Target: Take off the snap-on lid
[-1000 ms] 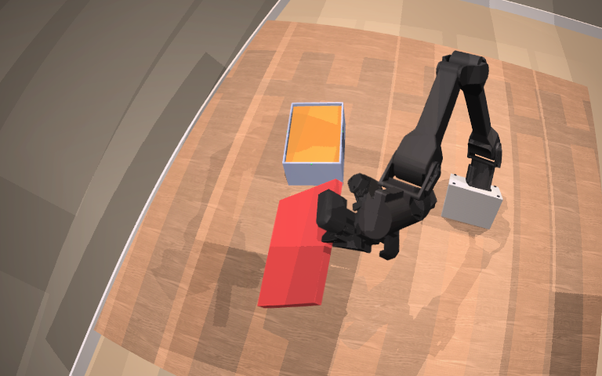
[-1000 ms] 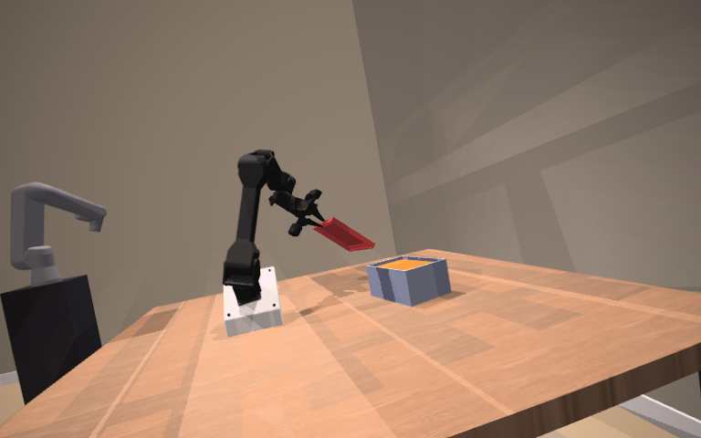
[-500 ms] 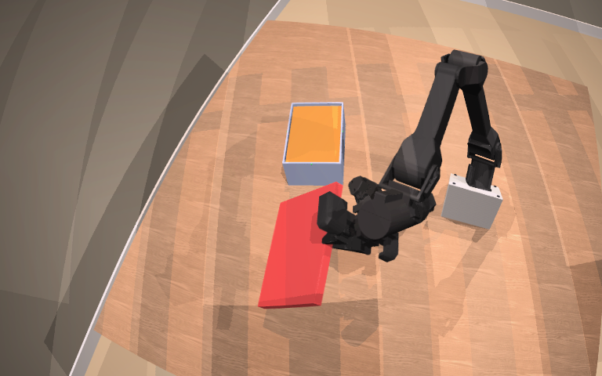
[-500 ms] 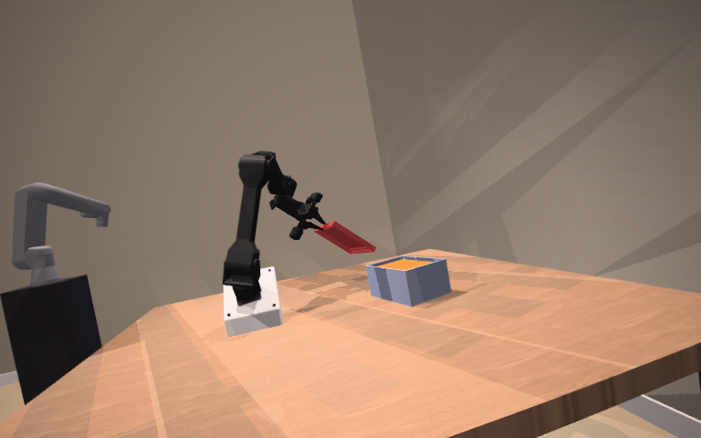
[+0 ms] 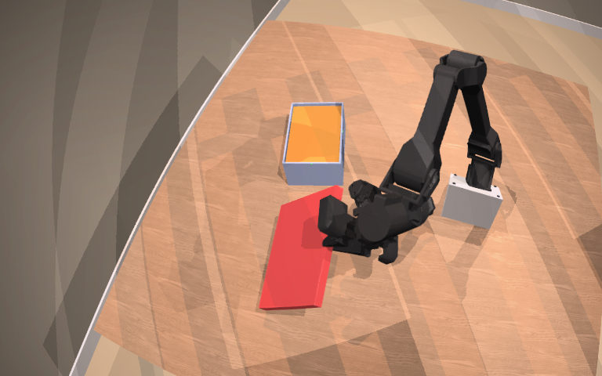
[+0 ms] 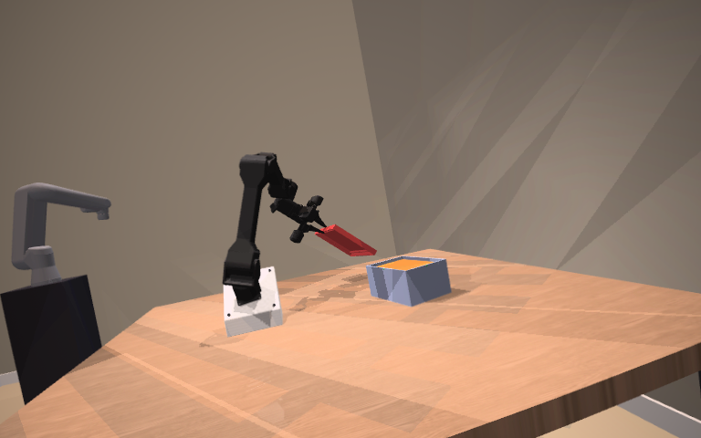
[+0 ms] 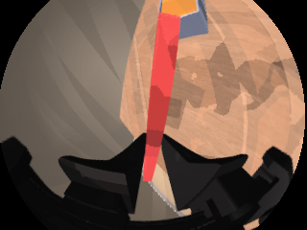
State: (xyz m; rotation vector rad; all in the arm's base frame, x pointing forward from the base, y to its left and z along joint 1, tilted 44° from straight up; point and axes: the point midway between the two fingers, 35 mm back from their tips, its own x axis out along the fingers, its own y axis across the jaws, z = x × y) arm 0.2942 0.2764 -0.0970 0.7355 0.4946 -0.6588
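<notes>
The red lid (image 5: 292, 265) (image 6: 346, 241) (image 7: 164, 72) is off the box and held in the air, tilted steeply. Its smooth top faces the top view; its hollow underside shows in the exterior view. My gripper (image 6: 324, 228) (image 7: 153, 136) is shut on one edge of the lid, which shows nearly edge-on in the wrist view. The blue-grey storage box (image 5: 315, 174) (image 6: 430, 281) (image 7: 194, 28) stands upright and open on the table, with an orange surface (image 5: 313, 137) (image 6: 405, 265) (image 7: 179, 7) inside. In the top view the fingertips are partly hidden by the gripper body.
The wooden table (image 5: 212, 265) (image 6: 465, 356) carries my arm's white base (image 5: 471, 204) (image 6: 253, 315), to the right of the box in the top view. A grey arm (image 6: 36, 222) on a black pedestal (image 6: 51, 330) stands beyond the table in the exterior view.
</notes>
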